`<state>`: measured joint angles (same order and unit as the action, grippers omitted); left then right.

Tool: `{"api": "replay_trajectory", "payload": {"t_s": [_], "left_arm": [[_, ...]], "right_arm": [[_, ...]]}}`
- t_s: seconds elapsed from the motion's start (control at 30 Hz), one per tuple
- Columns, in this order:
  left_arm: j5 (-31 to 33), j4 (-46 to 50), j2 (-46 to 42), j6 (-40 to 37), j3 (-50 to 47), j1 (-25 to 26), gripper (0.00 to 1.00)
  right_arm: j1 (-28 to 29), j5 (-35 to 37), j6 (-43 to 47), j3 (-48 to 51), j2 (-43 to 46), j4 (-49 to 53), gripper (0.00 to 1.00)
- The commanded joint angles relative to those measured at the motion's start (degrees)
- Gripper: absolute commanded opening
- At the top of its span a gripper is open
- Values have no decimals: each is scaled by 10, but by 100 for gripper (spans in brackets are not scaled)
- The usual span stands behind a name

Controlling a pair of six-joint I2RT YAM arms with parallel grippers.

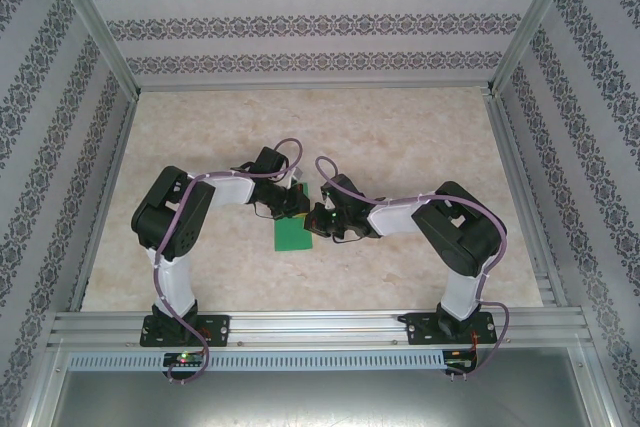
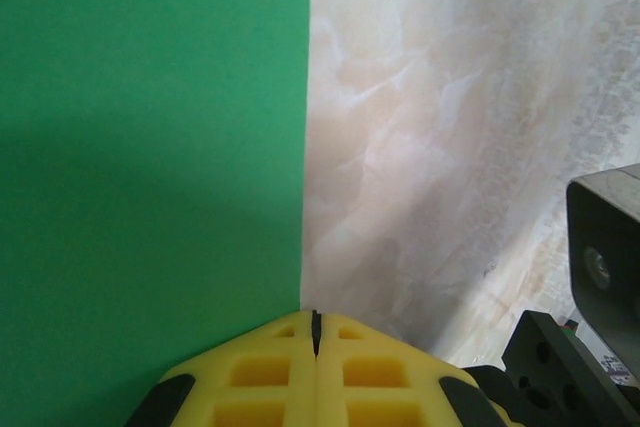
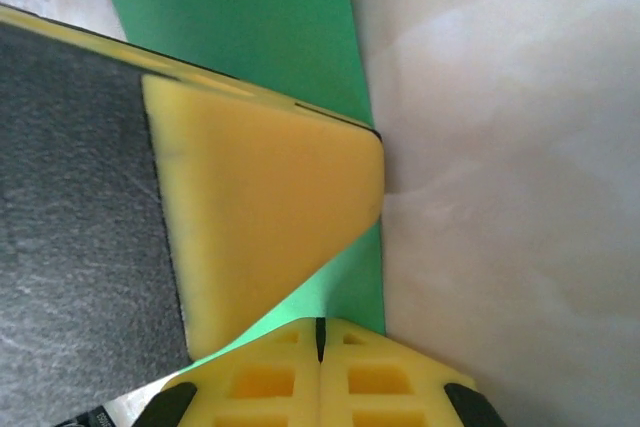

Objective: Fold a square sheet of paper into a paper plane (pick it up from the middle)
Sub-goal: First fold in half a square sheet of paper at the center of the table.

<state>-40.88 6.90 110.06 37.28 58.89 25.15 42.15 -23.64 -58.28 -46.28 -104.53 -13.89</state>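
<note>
1. At the middle of the table (image 1: 400, 147), the left gripper (image 2: 315, 322) has its two yellow fingers pressed flat together. Only a thin dark seam shows between them, and nothing green is caught in it.
2. Its tips sit right at a straight edge of the sheet of paper (image 2: 150, 147). The sheet fills the left half of the left wrist view, bright green, flat and unmarked. Whether the tips bear down on the paper or merely touch it is hard to say from this angle.
3. The right gripper (image 3: 320, 327) is likewise closed, finger against finger, with nothing held between them. Its tips are at a narrow strip of the green sheet beside the paper's edge.
4. Just ahead of it in the right wrist view, a yellow pad (image 3: 270, 207) of the left gripper lies over the paper, its rounded tip close to that same edge.
5. From above, the two grippers come together over the far part of the sheet, the left from the left and the right from the right. The near part of the paper lies bare, toward the arm bases.
6. The paper rests on the marbled beige surface about midway between the two arms, well apart from the patterned walls (image 1: 320, 27).
7. Both bases are bolted to an aluminium rail (image 1: 320, 325) at the near edge.
</note>
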Motion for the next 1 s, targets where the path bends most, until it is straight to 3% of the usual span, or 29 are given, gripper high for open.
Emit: {"api": "replay_trajectory", "payload": {"t_s": [0.0, 0.53, 0.73, 0.97], "left_arm": [[40, 18, 7, -11, -12, 5, 0], [78, -1, 18, 18, -49, -19, 0], [64, -8, 17, 16, -45, -20, 0], [38, -6, 12, 4, -32, -20, 0]], "right_arm": [[1, -14, 27, -7, 11, 27, 0], [31, -57, 39, 57, 50, 114, 0], [38, -37, 29, 102, 102, 132, 0], [32, 5, 42, 50, 160, 133, 0]]}}
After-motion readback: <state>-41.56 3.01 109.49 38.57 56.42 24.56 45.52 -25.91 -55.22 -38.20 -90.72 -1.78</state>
